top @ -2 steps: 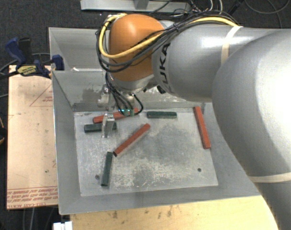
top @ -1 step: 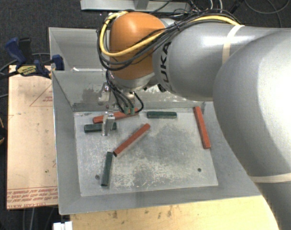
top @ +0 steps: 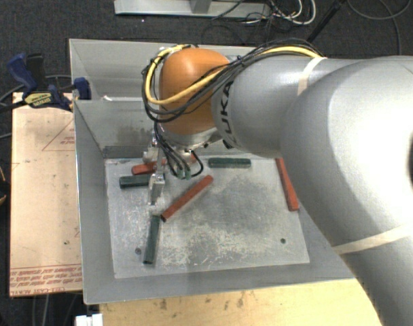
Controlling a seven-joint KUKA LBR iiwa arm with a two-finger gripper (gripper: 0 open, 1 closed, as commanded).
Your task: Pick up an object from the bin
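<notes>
Reddish-brown stick (top: 187, 198) lay on the floor of the grey metal bin (top: 213, 250), left of centre, its long axis running diagonally from lower left to upper right. The pincer (top: 154, 195) hung just to the left of it, pointing down near the stick's lower-left end. Whether the pincer was wide or narrow could not be told. Judged from this, the stick was the likeliest pick. The move would call for a short shift to the right and a turn of the wrist, so that the pincer closed across the diagonal rather than along it. Just below the pincer a dark green stick (top: 151, 240) lay nearly upright in the view, its top end close to the reddish-brown stick's lower end. To the pincer's left lay a short dark green bar (top: 132, 180) with a small red piece (top: 141, 170) above it. Farther off were another green stick (top: 228, 161) near the back wall and a red stick (top: 287, 185) at the right.
</notes>
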